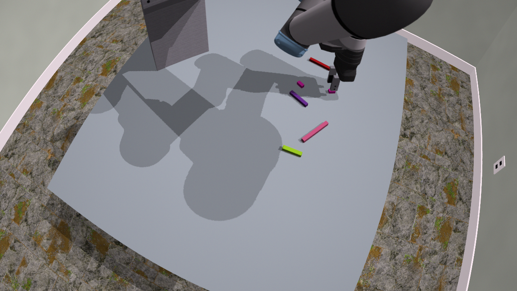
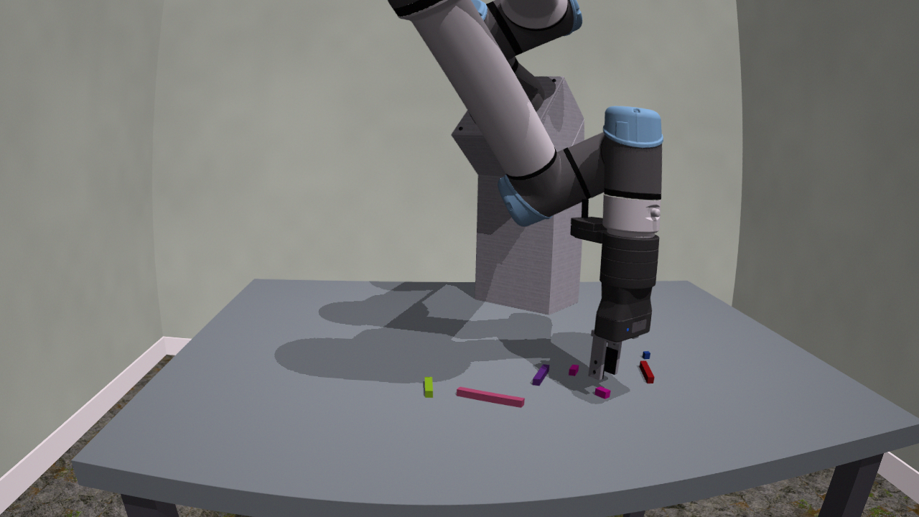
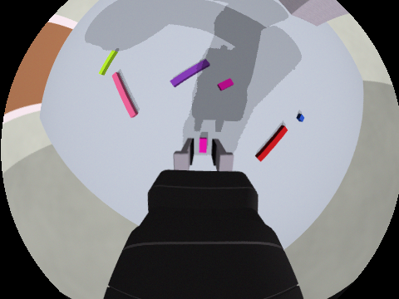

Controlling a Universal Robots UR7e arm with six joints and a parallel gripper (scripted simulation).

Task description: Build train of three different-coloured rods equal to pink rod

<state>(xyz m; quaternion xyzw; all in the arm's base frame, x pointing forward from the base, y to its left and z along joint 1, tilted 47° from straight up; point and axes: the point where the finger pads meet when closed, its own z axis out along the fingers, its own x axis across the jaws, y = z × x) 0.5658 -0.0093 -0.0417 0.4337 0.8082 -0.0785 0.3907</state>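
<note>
Magenta is the colour of the small rod [image 3: 203, 144] that sits on the grey table [image 2: 321, 449], directly below the gripper [image 2: 604, 374]. The jaws stand part open, one on each side of the rod in the wrist view, and they hold nothing. In the side view the fingertips hang a little above the rod and have not reached the table.

To do this pick well, my judgement is that the gripper should go straight down, keeping the rod centred between the fingers, and close only once the fingertips are level with the rod's sides. Such a short piece could twist or skid away if one finger touches first.

A second magenta rod [image 1: 300, 83] lies near a purple rod [image 1: 298, 98], both well apart from the gripper. A red rod [image 2: 646, 371] lies off to the right of the gripper in the wrist view, clear of the fingers' straight path down. A tiny blue rod [image 2: 646, 354] sits beyond the red one. The pink rod [image 1: 314, 131] and a lime rod [image 1: 291, 150] lie further off towards the middle of the table. No two rods touch, so no train has been started.
</note>
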